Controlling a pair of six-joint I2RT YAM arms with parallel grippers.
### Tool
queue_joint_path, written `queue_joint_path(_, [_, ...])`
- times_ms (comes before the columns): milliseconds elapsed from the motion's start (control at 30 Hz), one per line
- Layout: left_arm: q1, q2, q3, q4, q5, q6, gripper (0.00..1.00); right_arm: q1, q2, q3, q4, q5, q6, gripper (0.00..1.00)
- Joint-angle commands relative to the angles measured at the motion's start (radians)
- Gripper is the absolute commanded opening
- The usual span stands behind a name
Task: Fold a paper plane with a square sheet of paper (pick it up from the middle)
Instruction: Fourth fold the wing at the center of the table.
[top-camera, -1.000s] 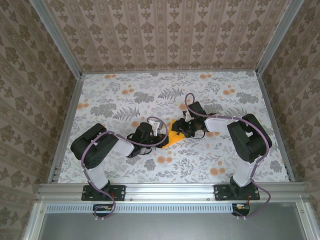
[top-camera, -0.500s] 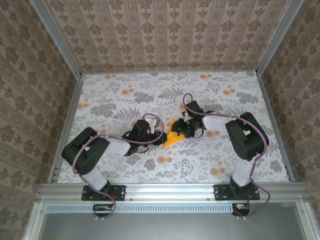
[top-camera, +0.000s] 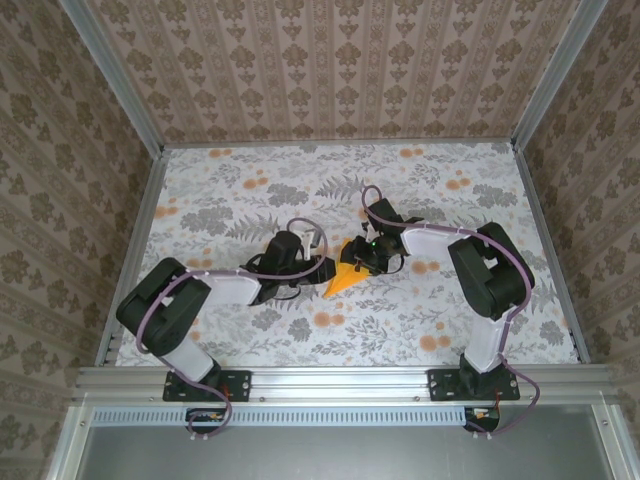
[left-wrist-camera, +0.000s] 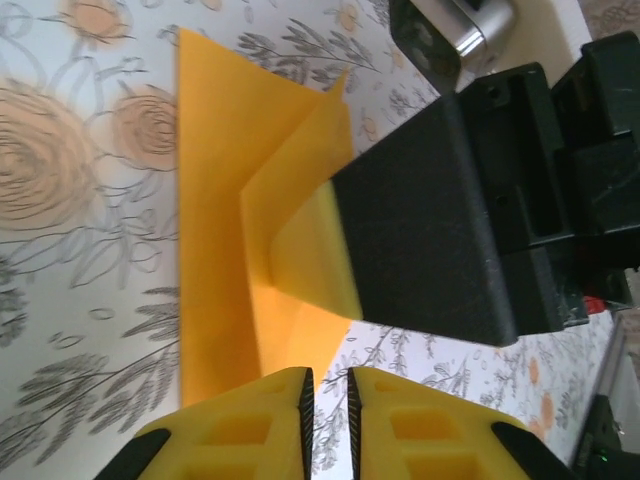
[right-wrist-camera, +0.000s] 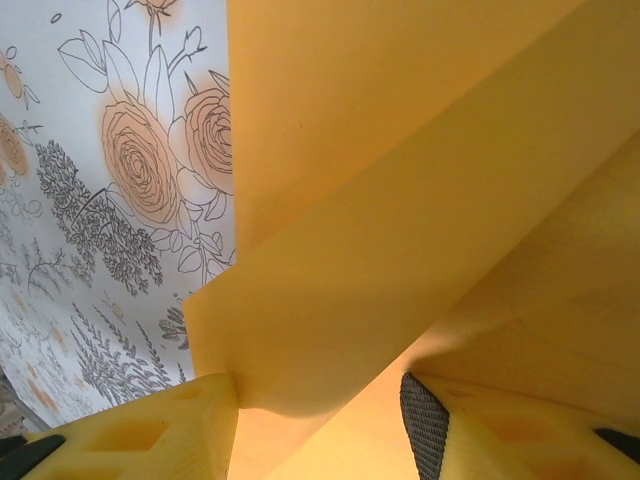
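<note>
The square sheet of paper is bright orange-yellow. It lies mid-table, folded into a pointed wedge whose tip aims at the near left. In the left wrist view the paper lies flat with one flap raised. My left gripper sits at its left edge. The left gripper is shut to a thin slit, with bare table showing in it. My right gripper reaches in from the right, and its black body rests over the raised flap. The right gripper stands open, with a fold of the paper between its fingers.
The flower-print tablecloth covers the whole table. Patterned walls and aluminium rails close it in at the back and on both sides. Both forearms lie low over the middle of the table.
The left arm's elbow has swung out to the left and its gripper has risen a little. The right gripper has barely moved. The paper has barely shifted.
</note>
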Motion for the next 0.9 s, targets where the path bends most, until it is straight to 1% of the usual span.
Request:
queue_joint_path(0, [-0.005, 0.040, 0.033, 0.002, 0.072, -0.018, 0.16, -0.005, 0.074, -0.030, -0.162, 0.154, 0.002, 0.52])
queue_joint_path(167, [-0.008, 0.076, 0.053, -0.025, 0.081, -0.013, 0.13, -0.004, 0.085, -0.028, -0.176, 0.164, 0.021, 0.52])
queue_joint_path(500, [-0.007, 0.107, 0.088, -0.122, 0.032, 0.010, 0.12, -0.005, 0.093, -0.032, -0.178, 0.163, 0.030, 0.51])
queue_joint_path(633, [-0.007, 0.111, 0.093, -0.135, 0.013, 0.016, 0.11, -0.005, 0.094, -0.038, -0.177, 0.163, 0.030, 0.51])
queue_joint_path(867, [0.000, 0.134, 0.111, -0.150, 0.012, 0.023, 0.10, -0.005, 0.089, -0.049, -0.175, 0.169, 0.023, 0.50])
